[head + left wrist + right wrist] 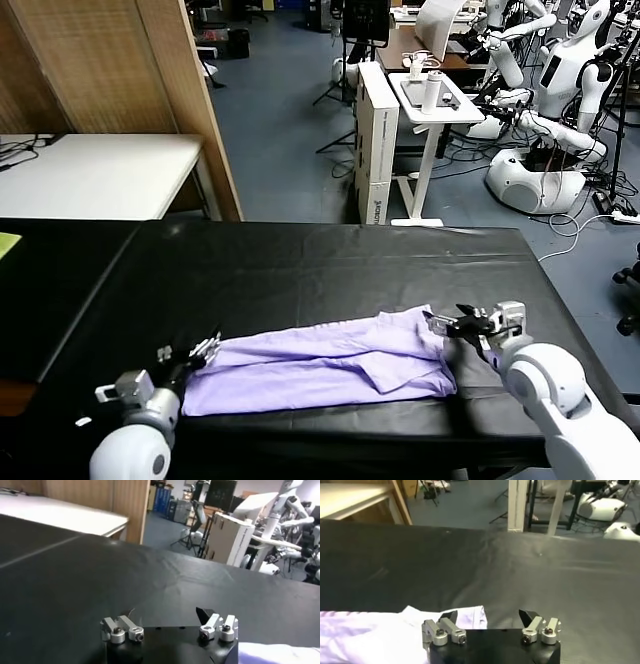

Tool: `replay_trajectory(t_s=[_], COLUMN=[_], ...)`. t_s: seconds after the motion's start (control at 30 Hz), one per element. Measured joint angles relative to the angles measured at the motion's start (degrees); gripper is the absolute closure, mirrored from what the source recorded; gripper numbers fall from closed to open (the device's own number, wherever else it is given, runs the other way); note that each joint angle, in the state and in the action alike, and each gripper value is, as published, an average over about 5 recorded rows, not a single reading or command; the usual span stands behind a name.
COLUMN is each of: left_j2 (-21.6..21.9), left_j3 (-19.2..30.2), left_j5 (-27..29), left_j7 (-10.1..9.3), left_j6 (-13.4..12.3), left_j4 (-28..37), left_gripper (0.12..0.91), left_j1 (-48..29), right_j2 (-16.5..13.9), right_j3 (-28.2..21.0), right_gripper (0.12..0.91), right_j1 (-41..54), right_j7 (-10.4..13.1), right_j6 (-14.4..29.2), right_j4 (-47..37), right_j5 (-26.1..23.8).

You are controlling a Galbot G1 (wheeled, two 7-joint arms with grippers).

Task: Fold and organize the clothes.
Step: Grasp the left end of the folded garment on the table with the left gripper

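The lavender T-shirt lies folded into a long strip near the front edge of the black table. My left gripper is open and empty at the strip's left end. In the left wrist view that gripper stands over bare table, with the shirt's edge just beside it. My right gripper is open and empty at the strip's right end. In the right wrist view that gripper has one fingertip over a corner of the shirt and the other over bare table.
A white table and a wooden partition stand at the back left. A white cart, stacked boxes and other robots stand beyond the table's far edge. A yellow-green sheet lies at the left edge.
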Motion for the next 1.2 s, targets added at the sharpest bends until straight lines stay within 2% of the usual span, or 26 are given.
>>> replay_trajectory(t_s=[0.23, 0.37, 0.6, 0.93, 1.1, 1.2], left_j2=[-0.1, 0.0, 0.9, 3.2, 3.7, 3.9], left_j3=[0.3, 0.1, -0.5, -1.2, -1.3, -1.2], left_j5=[0.6, 0.0, -5.9, -14.5, -16.0, -16.1], left_j7=[-0.37, -1.08, -4.00, -8.31, -9.15, -9.16], left_j6=[1.3, 3.0, 9.3, 17.3, 18.4, 18.5], left_j4=[-0.5, -1.2, -3.0, -3.7, -3.7, -3.6], left_gripper=[0.123, 0.125, 0.153, 0.131, 0.144, 0.199], left_j1=[0.8, 1.7, 1.6, -1.6, -2.7, -3.0], right_j2=[0.7, 0.6, 0.2, 0.2, 0.5, 0.8], right_j3=[-2.0, -3.0, -4.4, -5.8, -6.0, -6.0], right_gripper=[0.118, 0.118, 0.118, 0.118, 0.123, 0.149], right_j1=[1.7, 2.6, 4.4, 6.5, 6.1, 5.6], right_j7=[0.0, 0.0, 0.0, 0.0, 0.0, 0.1], right_j6=[0.0, 0.0, 0.0, 0.0, 0.0, 0.0], right_j4=[-1.3, -1.5, -2.0, -3.4, -3.5, -3.6], right_j5=[-0.9, -1.1, -1.2, -1.3, -1.6, -1.6])
